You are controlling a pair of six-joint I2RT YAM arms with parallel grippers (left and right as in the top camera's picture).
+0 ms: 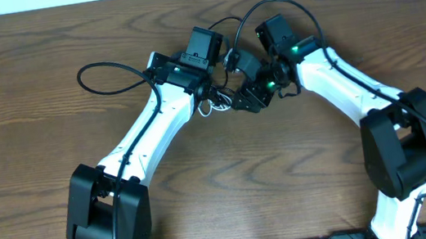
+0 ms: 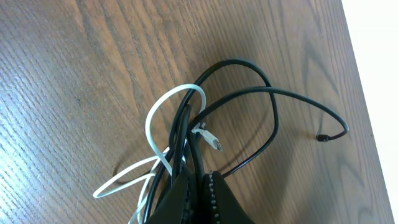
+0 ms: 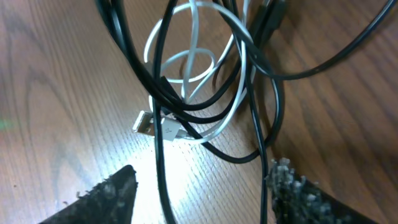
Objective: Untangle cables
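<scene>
The cables hang as one knot from the left gripper, above the wooden table, at its far middle part, where the overhead view shows both arms reaching forward and inward until their wrists nearly meet. The left gripper has its fingers pressed together on the bundle. Strands of the black cord and the white cord enter the pinch side by side and fan out ahead of it. From there the black cord runs away from the fingers in two wide loops and ends in a small free black plug near the table edge. The right gripper is pitched down over the same knot with its fingers spread wide, holding nothing. The knot lies directly ahead of it. One black strand runs lengthwise through the gap between the fingers towards the wrist, and the white plug lies just beyond the left fingertip, under crossing black strands. The right arm is the free one, so it is the likely arm for the pull. The strand in its gap lies along the approach line, so closing should catch it. Pulling it away from the left pinch should open the loops, provided that the crossing at the white plug does not tighten.
</scene>
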